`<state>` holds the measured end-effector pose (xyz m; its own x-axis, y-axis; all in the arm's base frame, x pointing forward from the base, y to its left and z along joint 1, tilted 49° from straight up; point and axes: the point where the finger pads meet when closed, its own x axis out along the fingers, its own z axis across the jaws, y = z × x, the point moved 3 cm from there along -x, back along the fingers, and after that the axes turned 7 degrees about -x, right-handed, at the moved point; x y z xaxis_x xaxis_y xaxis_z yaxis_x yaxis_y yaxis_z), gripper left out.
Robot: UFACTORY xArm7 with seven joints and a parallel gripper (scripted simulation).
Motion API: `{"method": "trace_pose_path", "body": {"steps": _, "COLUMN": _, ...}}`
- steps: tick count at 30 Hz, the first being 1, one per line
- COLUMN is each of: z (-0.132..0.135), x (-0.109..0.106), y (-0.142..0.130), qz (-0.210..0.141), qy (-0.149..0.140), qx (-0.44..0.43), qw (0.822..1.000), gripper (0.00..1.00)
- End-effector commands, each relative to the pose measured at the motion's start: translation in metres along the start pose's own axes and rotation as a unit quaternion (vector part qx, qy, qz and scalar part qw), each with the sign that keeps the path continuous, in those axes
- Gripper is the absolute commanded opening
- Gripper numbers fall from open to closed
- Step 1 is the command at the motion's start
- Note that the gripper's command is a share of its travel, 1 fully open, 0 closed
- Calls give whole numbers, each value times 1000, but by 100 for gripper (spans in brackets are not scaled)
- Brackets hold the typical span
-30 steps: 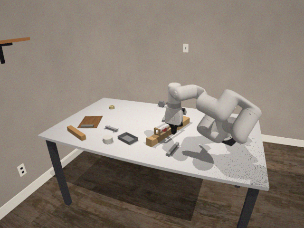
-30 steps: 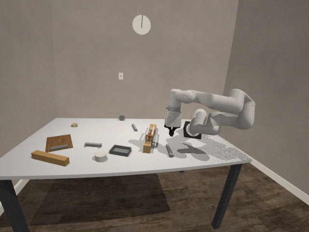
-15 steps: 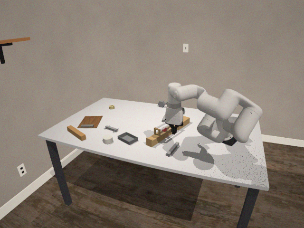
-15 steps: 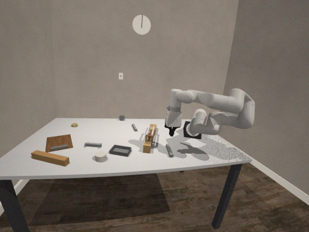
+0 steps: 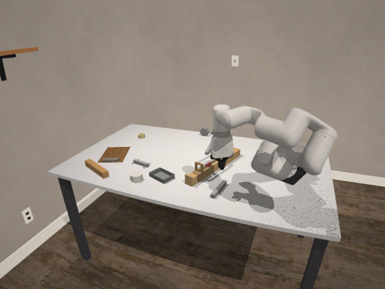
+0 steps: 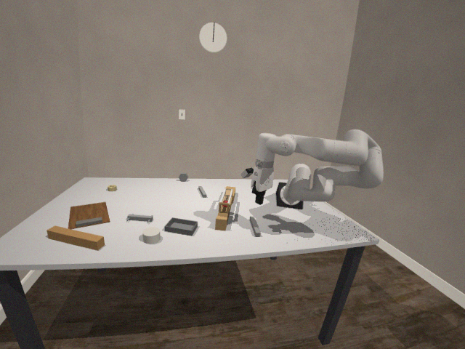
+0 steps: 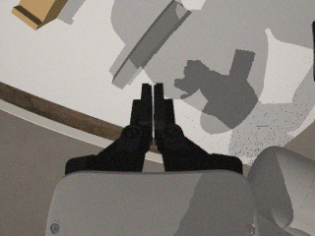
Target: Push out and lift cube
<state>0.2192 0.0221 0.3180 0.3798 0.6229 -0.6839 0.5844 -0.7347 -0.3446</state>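
White table [image 5: 161, 141] is occupied by the wooden channel [image 5: 198, 174]; beside it, the empty gripper [image 6: 258, 199] is held closed above the grey bar [image 6: 255, 226].

Taupe walls [image 6: 112, 94], dark wood floor [image 6: 262, 300].

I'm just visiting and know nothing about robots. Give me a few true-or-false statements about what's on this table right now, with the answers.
1. The gripper is shut and holds nothing. True.
2. The red cube sits inside the wooden channel. True.
3. The gripper is holding the grey bar. False: the bar lies on the table, untouched.
4. The dark tray holds the cube. False: the cube is in the channel.
5. A white cylinder stands beside the tray. True.
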Motion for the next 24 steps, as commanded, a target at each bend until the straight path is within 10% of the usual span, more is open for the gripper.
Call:
{"method": "trace_pose_path", "body": {"steps": 1, "z": 1, "x": -3, "y": 0, "qz": 0, "qy": 1, "qx": -139, "qw": 990, "gripper": 0}}
{"method": "trace_pose_path", "body": {"steps": 8, "z": -1, "x": -3, "y": 0, "qz": 4, "qy": 0, "qx": -240, "qw": 971, "gripper": 0}}
{"method": "trace_pose_path", "body": {"steps": 24, "z": -8, "x": 2, "y": -1, "qz": 15, "qy": -1, "qx": -548, "qw": 836, "gripper": 0}}
